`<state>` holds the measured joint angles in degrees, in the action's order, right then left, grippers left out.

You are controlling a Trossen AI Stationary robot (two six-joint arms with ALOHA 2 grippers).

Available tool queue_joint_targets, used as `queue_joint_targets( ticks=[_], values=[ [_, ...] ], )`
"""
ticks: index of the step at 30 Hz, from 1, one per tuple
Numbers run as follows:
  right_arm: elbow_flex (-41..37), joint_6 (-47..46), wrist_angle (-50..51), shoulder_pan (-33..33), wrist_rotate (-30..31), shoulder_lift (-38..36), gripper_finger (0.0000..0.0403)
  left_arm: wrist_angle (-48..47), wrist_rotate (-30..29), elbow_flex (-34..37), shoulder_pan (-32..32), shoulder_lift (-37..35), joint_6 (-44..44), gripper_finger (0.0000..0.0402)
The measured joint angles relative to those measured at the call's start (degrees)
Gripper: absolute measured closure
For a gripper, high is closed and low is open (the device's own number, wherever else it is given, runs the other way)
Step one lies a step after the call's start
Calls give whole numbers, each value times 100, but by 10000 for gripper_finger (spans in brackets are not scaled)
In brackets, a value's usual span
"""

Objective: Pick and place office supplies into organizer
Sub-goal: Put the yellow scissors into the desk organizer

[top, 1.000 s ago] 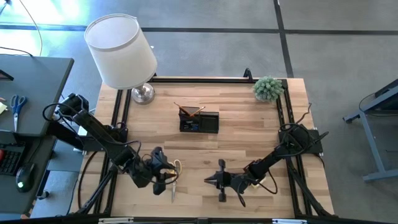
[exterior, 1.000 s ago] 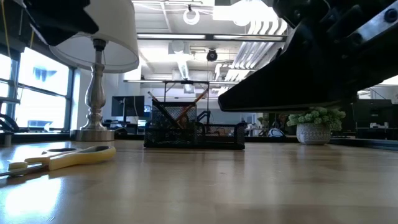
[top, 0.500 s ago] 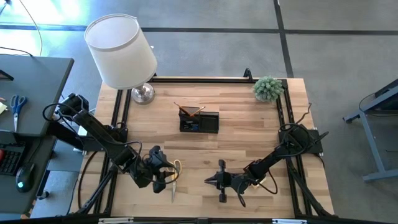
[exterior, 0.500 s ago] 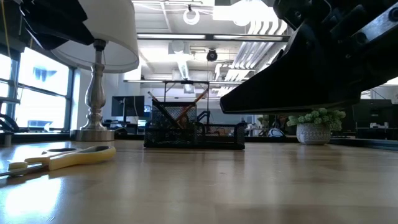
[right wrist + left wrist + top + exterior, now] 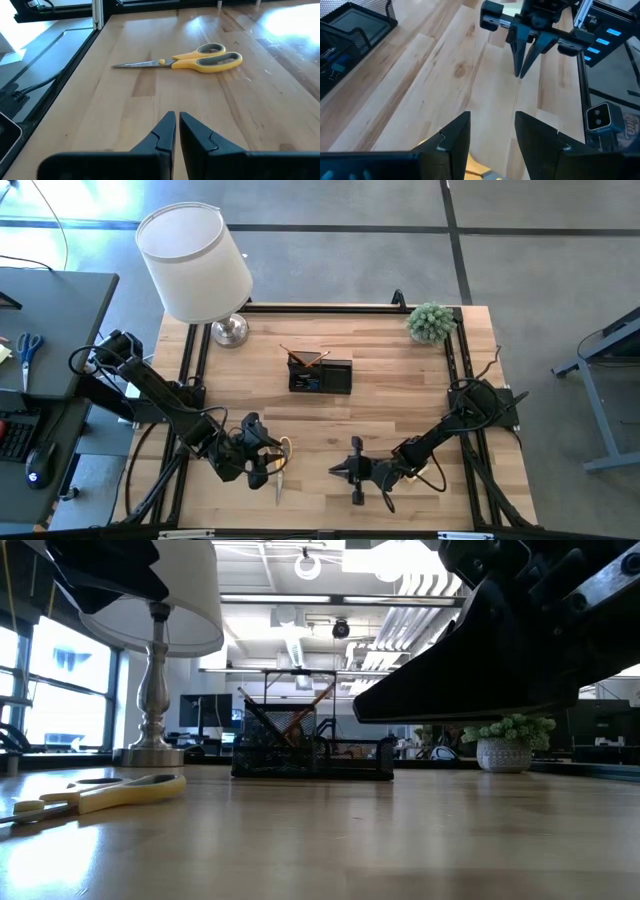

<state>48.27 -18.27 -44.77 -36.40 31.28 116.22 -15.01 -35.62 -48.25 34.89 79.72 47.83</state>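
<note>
The high view looks straight down on the whole table point(image 5: 400, 395), both arms and the floor around it. The low view sits at table-top height, facing level across the wood toward the organizer point(image 5: 310, 755) and the room behind. The left wrist view looks forward and down, close to the boards, toward the right gripper point(image 5: 521, 67). The right wrist view looks low along the table at the yellow-handled scissors point(image 5: 190, 59). The scissors appear in the high, low and right wrist views; the organizer in the high, low and left wrist views.
</note>
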Motion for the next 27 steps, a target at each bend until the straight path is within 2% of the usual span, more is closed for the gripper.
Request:
queue_joint_targets(
  ticks=[7,27],
  values=[
    [-2,-270,120,-17,-114,0,380,-4,-62,2,-2,0,0,259],
    [-2,-229,129,-79,1,0,379,-168,-109,0,-2,0,-109,259]
  ],
)
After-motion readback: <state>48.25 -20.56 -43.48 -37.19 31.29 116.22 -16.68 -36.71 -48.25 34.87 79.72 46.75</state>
